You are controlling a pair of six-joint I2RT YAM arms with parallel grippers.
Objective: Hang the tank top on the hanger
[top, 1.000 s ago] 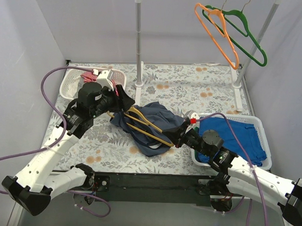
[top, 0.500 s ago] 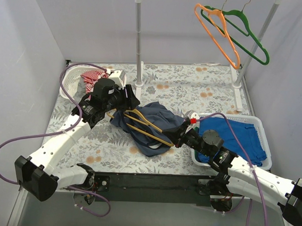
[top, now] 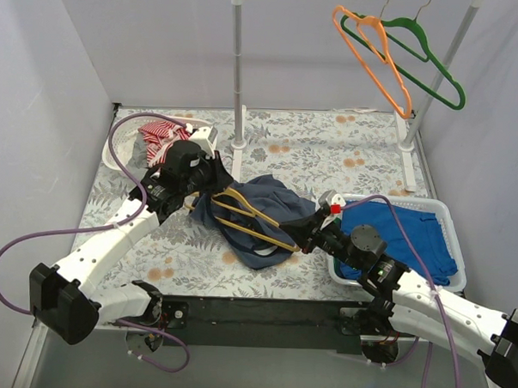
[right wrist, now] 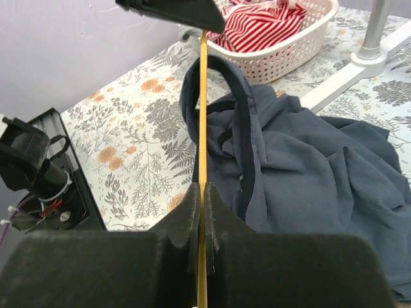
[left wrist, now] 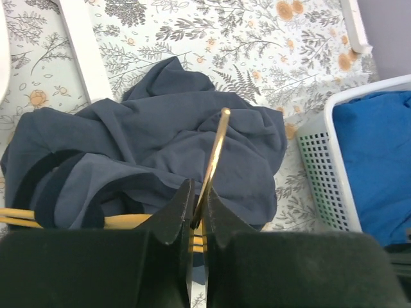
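The yellow hanger [top: 254, 218] lies slanted across the dark navy tank top [top: 272, 199], which is crumpled on the mat. My left gripper [top: 223, 186] is shut on the hanger's hook. In the left wrist view the gripper [left wrist: 198, 194] pinches a thin yellow bar [left wrist: 216, 151] above the tank top [left wrist: 160, 128]. My right gripper [top: 298, 240] is shut on the hanger's near-right end. In the right wrist view the gripper [right wrist: 203, 190] clamps the yellow bar [right wrist: 203, 109], and a tank top strap [right wrist: 236, 90] loops up beside it.
A white basket [top: 454, 221] holding royal-blue cloth sits at the right. A white basket [top: 115, 149] with red-striped cloth [top: 158, 136] sits at the far left. The rack's post [top: 239, 73] and base stand behind the tank top. Orange [top: 372, 57] and green [top: 424, 59] hangers hang at the upper right.
My left arm has swung right and its gripper has shifted a little nearer and down onto the hanger's hook. The right gripper has kept its hold and barely moved.
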